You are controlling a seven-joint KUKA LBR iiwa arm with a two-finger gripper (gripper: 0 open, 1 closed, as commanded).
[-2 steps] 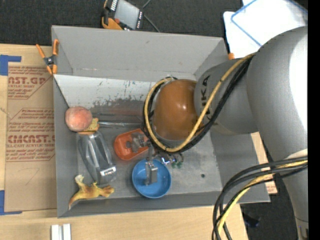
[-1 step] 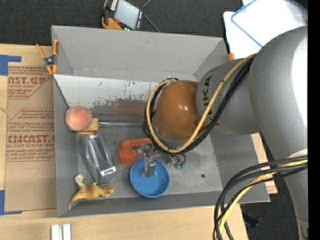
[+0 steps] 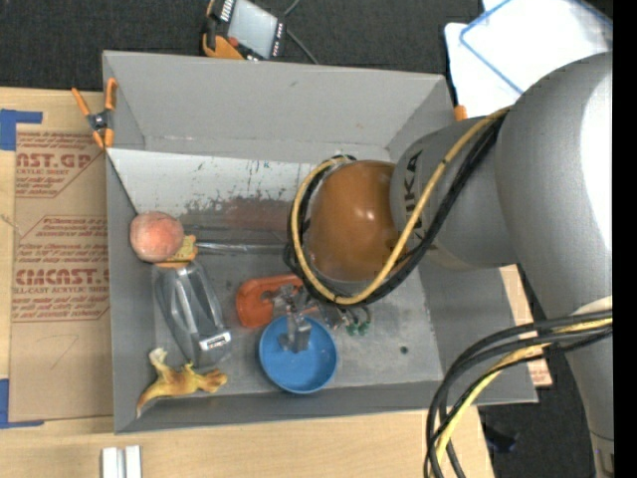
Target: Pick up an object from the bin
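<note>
Camera view: fingers (image 3: 296, 333) over the blue bowl (image 3: 317, 368); whether spread or closed, unclear.

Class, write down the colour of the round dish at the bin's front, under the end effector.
Blue; the round dish shows best in the camera view.

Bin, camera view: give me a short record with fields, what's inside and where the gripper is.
blue round dish: bottom centre of the bin
gripper: over the blue round dish
orange-red object: just up and left of the dish
peach ball: left side
clear bottle: lying below the ball
yellow toy figure: bottom-left corner
</note>
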